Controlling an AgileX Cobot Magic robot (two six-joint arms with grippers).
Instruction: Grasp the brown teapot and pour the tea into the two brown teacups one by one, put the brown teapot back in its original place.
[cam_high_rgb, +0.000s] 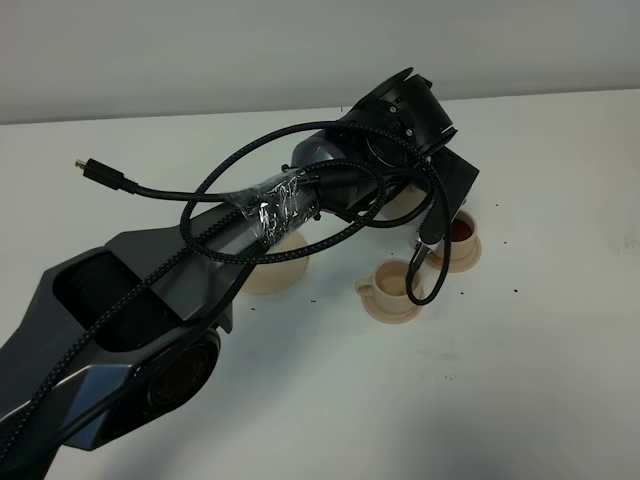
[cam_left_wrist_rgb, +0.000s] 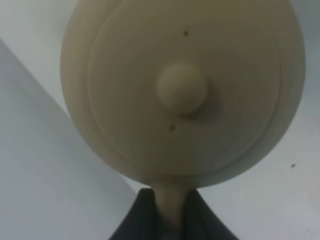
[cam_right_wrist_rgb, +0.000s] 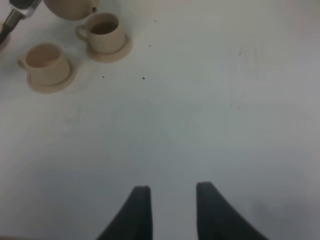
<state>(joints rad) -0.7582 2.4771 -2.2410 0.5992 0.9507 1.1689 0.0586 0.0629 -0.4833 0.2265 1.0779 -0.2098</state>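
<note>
The brown teapot (cam_left_wrist_rgb: 182, 90) gripped beside the far teacup (cam_high_rgb: 462, 238)
The left gripper (cam_left_wrist_rgb: 170, 205) is clamped on its handle; that teacup holds dark tea. The right gripper (cam_right_wrist_rgb: 172, 192) hangs wide apart, holding nothing, over the worktop (cam_right_wrist_rgb: 225, 100).

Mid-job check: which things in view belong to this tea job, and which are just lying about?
Job:
brown teapot, in the left claw
teacup holding tea
second teacup, looking empty
wide saucer

Lying about:
loose cable plug
dark specks
right claw, open, idle
</note>
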